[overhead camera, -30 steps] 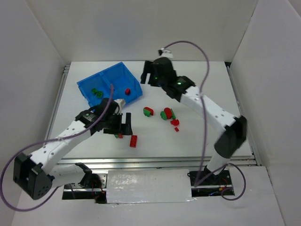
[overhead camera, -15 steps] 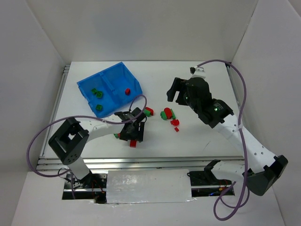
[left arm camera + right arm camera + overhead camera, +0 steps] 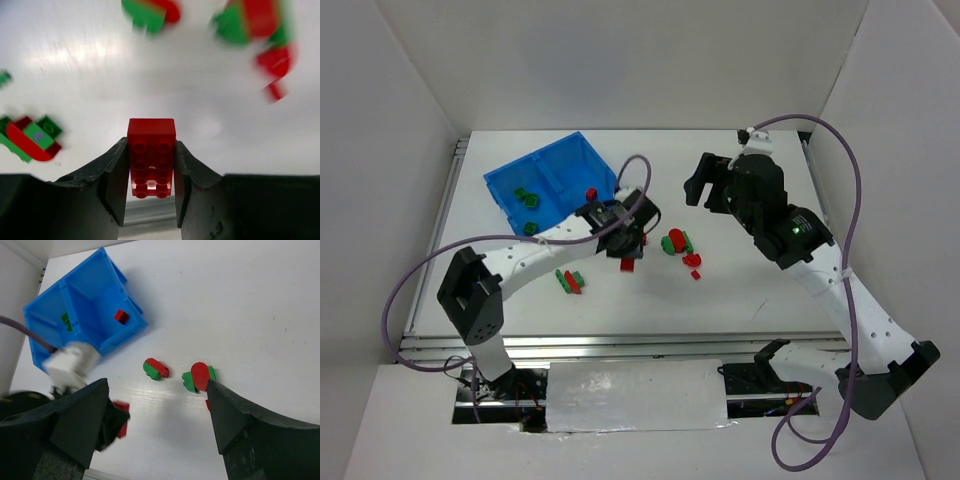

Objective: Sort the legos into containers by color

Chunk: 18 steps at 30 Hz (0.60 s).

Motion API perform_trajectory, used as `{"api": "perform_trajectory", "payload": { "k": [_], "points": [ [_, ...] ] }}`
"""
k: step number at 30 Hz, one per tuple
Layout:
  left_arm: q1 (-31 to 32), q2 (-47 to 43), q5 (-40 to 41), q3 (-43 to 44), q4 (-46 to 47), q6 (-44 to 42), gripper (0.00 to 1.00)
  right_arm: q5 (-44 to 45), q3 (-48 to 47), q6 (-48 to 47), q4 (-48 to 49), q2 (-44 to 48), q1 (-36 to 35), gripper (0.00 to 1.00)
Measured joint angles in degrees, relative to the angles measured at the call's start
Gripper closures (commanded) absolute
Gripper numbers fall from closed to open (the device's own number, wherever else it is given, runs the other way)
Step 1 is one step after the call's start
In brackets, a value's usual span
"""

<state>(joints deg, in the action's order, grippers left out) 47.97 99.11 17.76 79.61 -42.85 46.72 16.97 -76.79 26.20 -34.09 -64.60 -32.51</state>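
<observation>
L arm (image 3: 520, 262) & R arm (image 3: 850, 305): white link shells, black joint housings. Purple cable (image 3: 817, 119) loops off at 1 o'clock, ending in white plug (image 3: 757, 138), prob. a connector. L gripper fingers (image 3: 112, 172) matte black, curved.

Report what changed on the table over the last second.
The left gripper closed on the red brick that lay on the near side of the table and carried it toward the blue bin. The right gripper swung from beside the bin out to the right, open and empty. The bin, the bricks inside it and the other loose bricks stayed put.
</observation>
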Motion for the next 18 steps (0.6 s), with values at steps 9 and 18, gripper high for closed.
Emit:
{"api": "perform_trajectory", "payload": {
  "k": [9, 18],
  "points": [
    [-15.8, 11.9, 8.4, 40.0, -5.4, -4.5, 0.93, -4.7, 1.0, -0.4, 0.3, 1.2, 1.4, 0.14],
    [-26.7, 26.2, 9.7, 47.5, -2.5, -9.0, 0.67, -12.7, 7.6, 0.4, 0.1, 10.4, 1.4, 0.15]
  ]
}}
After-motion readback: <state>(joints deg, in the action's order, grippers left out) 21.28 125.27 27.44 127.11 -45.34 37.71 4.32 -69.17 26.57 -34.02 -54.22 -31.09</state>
